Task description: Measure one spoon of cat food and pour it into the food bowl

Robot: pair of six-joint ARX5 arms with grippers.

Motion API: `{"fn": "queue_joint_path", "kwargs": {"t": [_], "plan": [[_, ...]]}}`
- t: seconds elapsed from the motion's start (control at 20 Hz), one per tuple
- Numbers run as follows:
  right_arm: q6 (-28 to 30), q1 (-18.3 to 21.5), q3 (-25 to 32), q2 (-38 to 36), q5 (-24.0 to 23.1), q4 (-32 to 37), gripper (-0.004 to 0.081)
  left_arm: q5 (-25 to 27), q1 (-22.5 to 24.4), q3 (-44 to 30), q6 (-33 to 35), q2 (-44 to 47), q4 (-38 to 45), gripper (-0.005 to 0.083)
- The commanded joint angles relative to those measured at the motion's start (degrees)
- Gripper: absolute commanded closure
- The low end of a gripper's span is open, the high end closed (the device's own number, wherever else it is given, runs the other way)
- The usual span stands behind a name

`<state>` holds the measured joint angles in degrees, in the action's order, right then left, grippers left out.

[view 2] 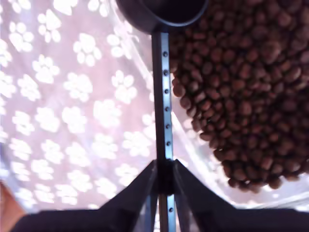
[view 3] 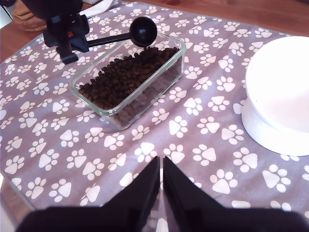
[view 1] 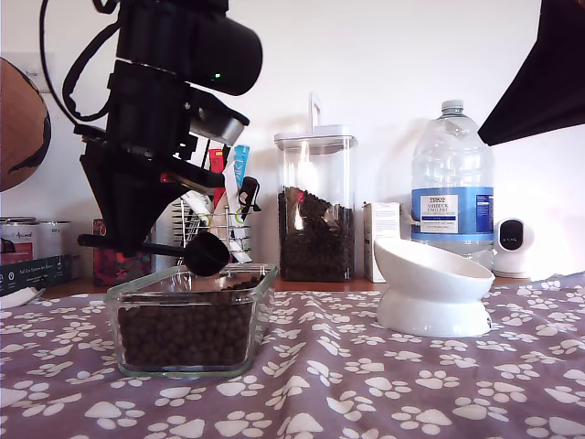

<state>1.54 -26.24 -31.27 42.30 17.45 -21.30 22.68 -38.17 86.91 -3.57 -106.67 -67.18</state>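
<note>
The spoon point(view 1: 207, 252) sat cup side-on in the exterior view, its inside out of sight, and the first wrist view's frame edge sliced that cup off too. The food bowl point(view 3: 277, 96) ran off the second wrist view's edge. Upper right in the exterior view, a cropped dark shape point(view 1: 548, 73) defied naming. The water bottle point(view 1: 452, 183) hid its base behind the bowl.

In the exterior view, the black spoon point(view 1: 207, 253) hangs level at centre-left above brown cat food point(view 1: 187, 334), with the white food bowl point(view 1: 430, 279) upright right of centre.
</note>
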Motion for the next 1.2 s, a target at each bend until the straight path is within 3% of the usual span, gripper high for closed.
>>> {"fn": "queue_joint_path", "kwargs": {"t": [0.0,0.25,0.5,0.8,1.15], "plan": [[0.1,0.0,1.0,0.2,0.2,0.2,0.0783,3.4,-2.0,-0.1,1.4,0.4,-1.5,0.0795],[0.1,0.0,1.0,0.2,0.2,0.2,0.0782,14.6,-6.3,-0.1,5.8,1.7,-5.7,0.0795],[0.1,0.0,1.0,0.2,0.2,0.3,0.0783,26.1,-9.9,-0.3,5.5,1.7,-10.7,0.0795],[0.1,0.0,1.0,0.2,0.2,0.1,0.0782,29.0,-14.1,-2.0,5.4,2.8,-11.0,0.0795],[0.0,0.0,1.0,0.2,1.8,0.1,0.0783,28.8,-12.7,-12.6,5.0,17.0,-10.9,0.0795]]}}
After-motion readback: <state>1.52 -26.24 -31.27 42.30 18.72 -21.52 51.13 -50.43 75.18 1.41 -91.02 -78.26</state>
